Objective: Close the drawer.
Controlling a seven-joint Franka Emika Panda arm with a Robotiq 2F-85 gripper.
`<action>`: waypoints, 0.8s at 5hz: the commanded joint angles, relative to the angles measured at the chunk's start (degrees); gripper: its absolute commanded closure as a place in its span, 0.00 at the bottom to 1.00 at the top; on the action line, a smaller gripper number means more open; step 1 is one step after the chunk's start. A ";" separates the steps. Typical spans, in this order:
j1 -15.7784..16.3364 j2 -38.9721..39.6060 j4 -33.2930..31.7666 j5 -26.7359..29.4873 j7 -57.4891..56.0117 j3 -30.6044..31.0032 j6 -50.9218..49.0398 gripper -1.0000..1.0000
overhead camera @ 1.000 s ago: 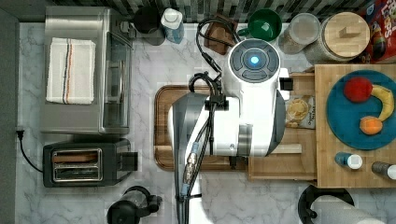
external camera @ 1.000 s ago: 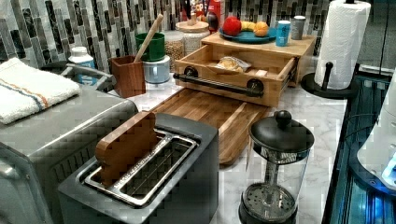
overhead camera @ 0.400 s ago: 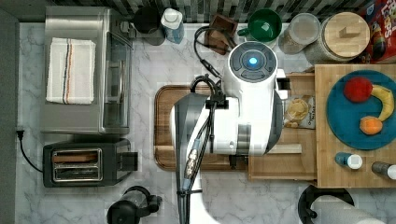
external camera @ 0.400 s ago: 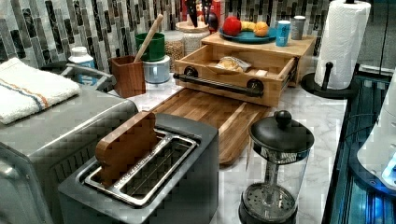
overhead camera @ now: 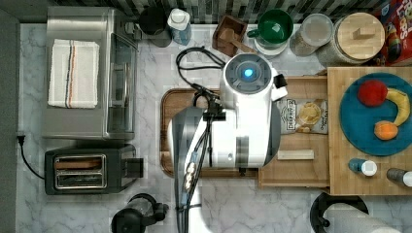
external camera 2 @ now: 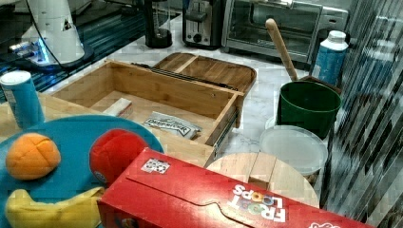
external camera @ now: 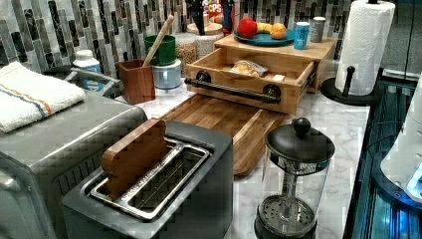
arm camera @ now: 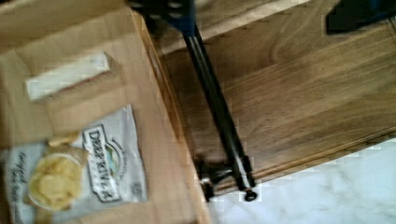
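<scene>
Marble bench (overhead camera: 291, 208): drawer (external camera: 239, 101) stays pulled out from under the plate-topped slab (overhead camera: 340, 179), handle (external camera: 231, 90) over the cutting board (external camera: 224, 119), arm (overhead camera: 248, 121) has edged toward the top view's left, so you've closed nothing yet; tool grip can't be told.

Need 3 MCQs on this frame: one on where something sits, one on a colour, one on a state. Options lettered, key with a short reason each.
1. Where does the grey chip bag lie?
A. on the dark cutting board
B. inside the shallow light-wood drawer
C. on the blue plate

2. What colour is the mug by the tiled wall?
A. green
B. yellow
C. white

3. What state is the drawer in?
A. shut flush
B. pulled open
C. lifted out onto the counter

Key: 1 B, the top view shows the bag on the drawer floor, beside a pale block. 2 A, its rim and handle are green. 3 B, in the left view the long black bar handle juts out over the brown wooden cutting board.
</scene>
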 commanded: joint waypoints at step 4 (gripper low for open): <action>2.49 0.09 -10.76 -9.48 -10.85 5.18 11.51 1.00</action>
